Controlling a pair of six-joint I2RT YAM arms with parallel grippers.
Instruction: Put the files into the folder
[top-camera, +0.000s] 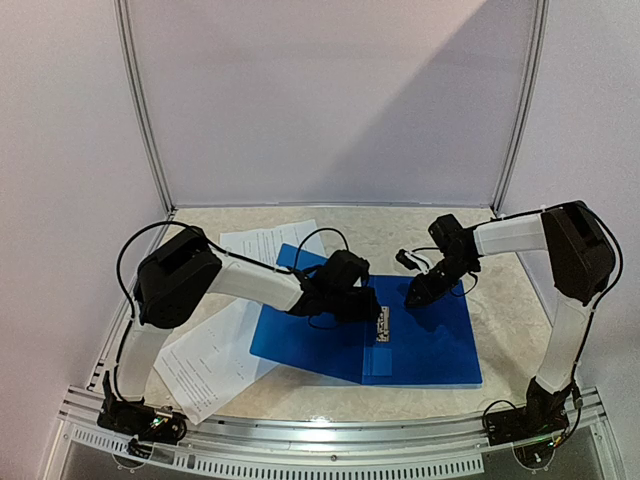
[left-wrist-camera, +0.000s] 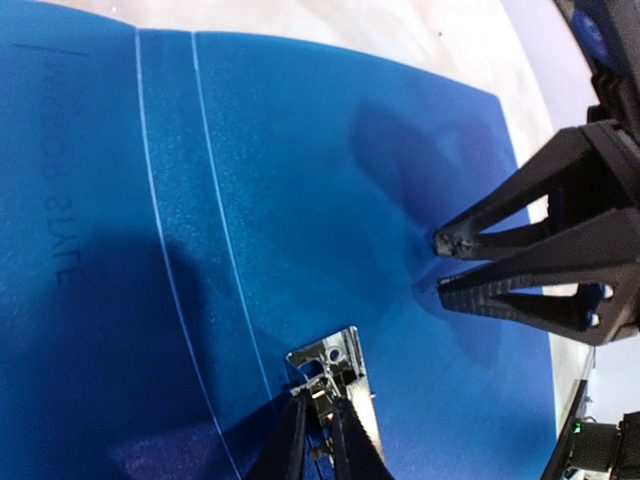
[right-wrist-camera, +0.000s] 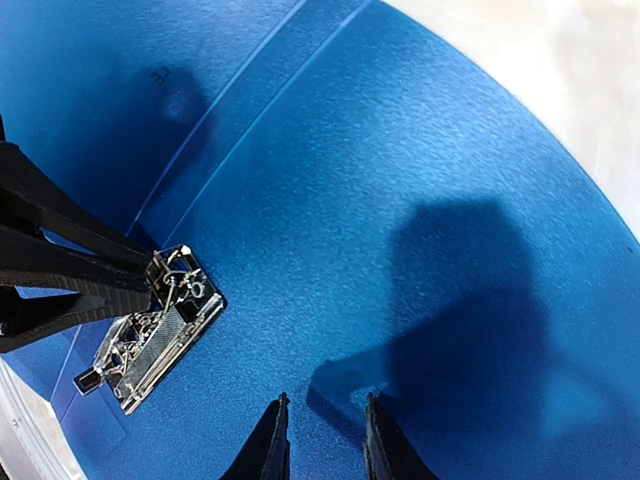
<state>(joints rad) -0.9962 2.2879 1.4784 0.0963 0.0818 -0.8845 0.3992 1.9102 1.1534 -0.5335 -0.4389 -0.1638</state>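
Folder (top-camera: 430, 350) lies open mid-frame. Your left gripper (left-wrist-camera: 318, 425) is pinched narrow on the metal clip (right-wrist-camera: 150, 335). Your right gripper (right-wrist-camera: 325, 410), barely parted and holding nothing, rests on the right cover. The files (top-camera: 215, 350) poke out lower left, slanting up-right, so your left arm's nearer.

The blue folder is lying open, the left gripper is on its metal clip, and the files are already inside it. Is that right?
Not quite. The files are not inside: the top external view shows them on the table to the left of the folder. The folder does lie open, and the left gripper is on the metal clip.
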